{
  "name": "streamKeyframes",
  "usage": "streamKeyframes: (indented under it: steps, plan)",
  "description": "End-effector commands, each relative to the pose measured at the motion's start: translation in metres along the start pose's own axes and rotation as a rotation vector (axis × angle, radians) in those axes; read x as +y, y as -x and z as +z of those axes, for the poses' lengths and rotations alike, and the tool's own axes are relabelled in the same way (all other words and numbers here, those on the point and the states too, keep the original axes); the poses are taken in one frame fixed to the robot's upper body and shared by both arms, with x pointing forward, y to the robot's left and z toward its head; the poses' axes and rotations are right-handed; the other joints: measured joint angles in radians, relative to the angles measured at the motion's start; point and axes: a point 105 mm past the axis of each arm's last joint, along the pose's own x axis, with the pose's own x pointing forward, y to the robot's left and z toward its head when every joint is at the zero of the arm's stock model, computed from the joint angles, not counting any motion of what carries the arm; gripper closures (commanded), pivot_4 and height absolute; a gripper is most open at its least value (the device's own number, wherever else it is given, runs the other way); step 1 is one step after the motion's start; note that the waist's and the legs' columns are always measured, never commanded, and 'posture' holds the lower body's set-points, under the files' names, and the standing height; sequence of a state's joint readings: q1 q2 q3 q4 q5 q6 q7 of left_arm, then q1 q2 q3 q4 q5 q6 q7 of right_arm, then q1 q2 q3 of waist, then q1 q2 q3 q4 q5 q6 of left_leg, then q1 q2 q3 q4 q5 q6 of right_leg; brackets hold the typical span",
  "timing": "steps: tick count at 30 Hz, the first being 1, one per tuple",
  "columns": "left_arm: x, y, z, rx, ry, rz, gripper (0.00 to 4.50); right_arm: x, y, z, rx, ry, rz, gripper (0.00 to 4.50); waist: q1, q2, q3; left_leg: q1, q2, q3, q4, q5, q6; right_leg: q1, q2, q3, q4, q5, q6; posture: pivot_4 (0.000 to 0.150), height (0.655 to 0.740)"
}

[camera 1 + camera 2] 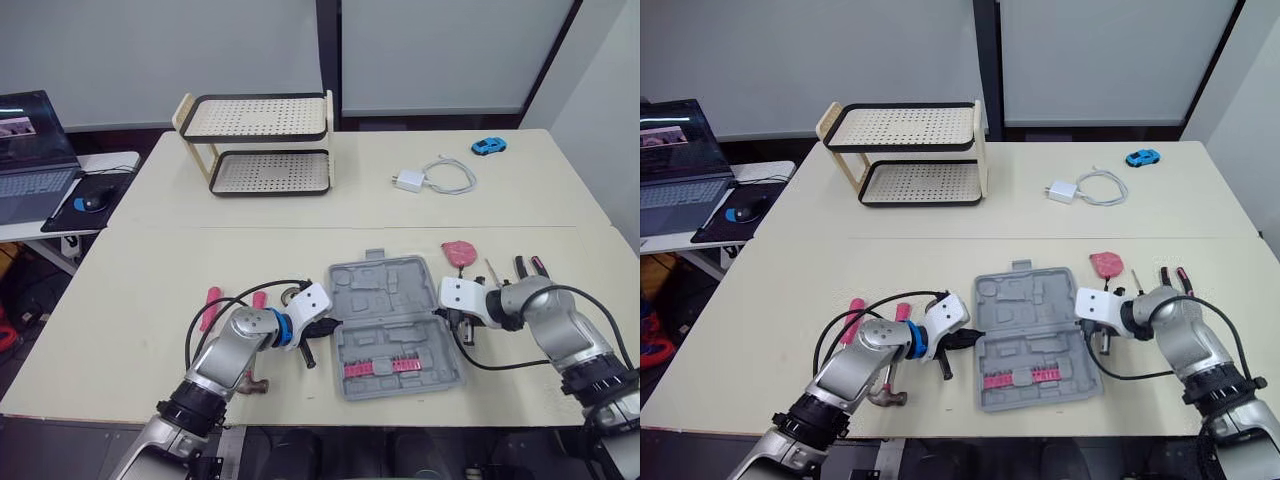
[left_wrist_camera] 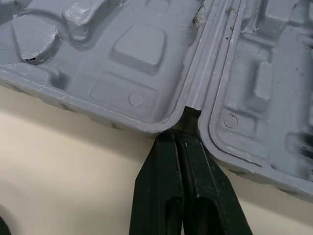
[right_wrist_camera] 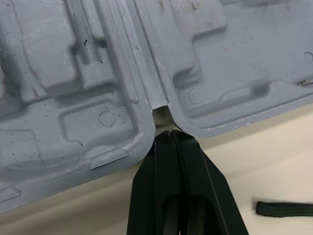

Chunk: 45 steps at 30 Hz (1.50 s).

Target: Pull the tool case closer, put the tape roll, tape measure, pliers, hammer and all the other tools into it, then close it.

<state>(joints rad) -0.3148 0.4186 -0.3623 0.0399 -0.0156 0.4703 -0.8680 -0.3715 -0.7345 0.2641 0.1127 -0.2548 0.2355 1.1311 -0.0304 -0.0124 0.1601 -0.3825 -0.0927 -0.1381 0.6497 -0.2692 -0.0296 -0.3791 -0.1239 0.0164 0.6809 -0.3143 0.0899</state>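
Cream table [image 1: 130, 330], pale wall panels behind. Fingers of the left gripper [image 2: 178, 134] pressed together, nothing clamped, tips wedged at the hinge notch on the 9 o'clock side of the tool case [image 1: 395, 300]. Same for the right gripper [image 3: 168, 133]: fingers closed on each other, tips at the opposite hinge notch, 3 o'clock side.

Tool case open flat, near the front edge of the table, between both grippers. Pink bit row [image 1: 382, 368] in the near half, other moulded slots bare.

Pink tape measure [image 1: 459, 250] at 1 o'clock of the case, just beside it. Thin screwdriver [image 1: 492, 272] and pliers [image 1: 530, 266] at 2 o'clock, close to the right gripper. Pink-handled tools [image 1: 208, 308] at 9 o'clock, beyond the left arm. Hammer [image 1: 885, 395] at 8 o'clock, half hidden under that arm.

Farther out: two-tier rack [image 1: 262, 140] at 11 o'clock, charger with cable [image 1: 409, 180] at 12, blue toy car [image 1: 488, 146] at 1, laptop [image 1: 30, 150] on a side desk at 10.

Risks, as a judgement:
- Point contact only at the notches, no real grip, so probable slip-off under an uneven pull.
- Skewing of the case with one side dragged faster than the other.
- Far half folding up on the hinge.
- Overshoot past the near table edge.
- Right forearm sweeping the pliers and screwdriver.
- Left elbow nudging the hammer off the front.
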Motion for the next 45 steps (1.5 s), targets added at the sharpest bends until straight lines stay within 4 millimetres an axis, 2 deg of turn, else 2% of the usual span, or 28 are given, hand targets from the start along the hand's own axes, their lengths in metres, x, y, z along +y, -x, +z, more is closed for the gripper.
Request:
streamKeyframes:
  steps: [1, 12, 25, 45]
  plan:
    - [-0.016, -0.003, 0.012, -0.037, -0.032, -0.063, 4.44, 0.006, 0.007, 0.015, -0.053, 0.018, 0.004, 4.50, 0.000, 0.000, 0.000, 0.000, 0.000, 0.000, 0.000, 0.000, 0.000, 0.000, 0.000, 0.000, 0.000, 0.000, 0.000, 0.150, 0.7400]
    - [-0.042, 0.000, 0.003, -0.018, 0.002, -0.101, 4.44, 0.029, 0.013, 0.010, -0.042, -0.034, 0.025, 4.50, 0.001, 0.000, 0.000, 0.000, 0.000, 0.000, 0.000, 0.000, 0.000, 0.001, 0.000, 0.000, 0.000, 0.000, 0.000, 0.150, 0.7400]
    - [-0.050, -0.004, 0.004, -0.004, -0.007, -0.129, 4.44, 0.047, 0.016, 0.008, -0.028, -0.078, 0.051, 4.50, 0.004, -0.001, 0.000, 0.001, 0.000, 0.000, 0.000, 0.000, 0.000, 0.002, 0.000, -0.001, -0.001, 0.000, 0.000, 0.150, 0.7400]
    - [-0.067, -0.003, -0.007, 0.036, -0.009, -0.186, 4.44, 0.070, 0.026, 0.003, -0.007, -0.137, 0.071, 4.50, 0.005, -0.001, 0.000, 0.002, 0.000, -0.001, 0.000, 0.000, 0.001, 0.004, 0.000, -0.001, -0.002, 0.000, 0.000, 0.150, 0.7400]
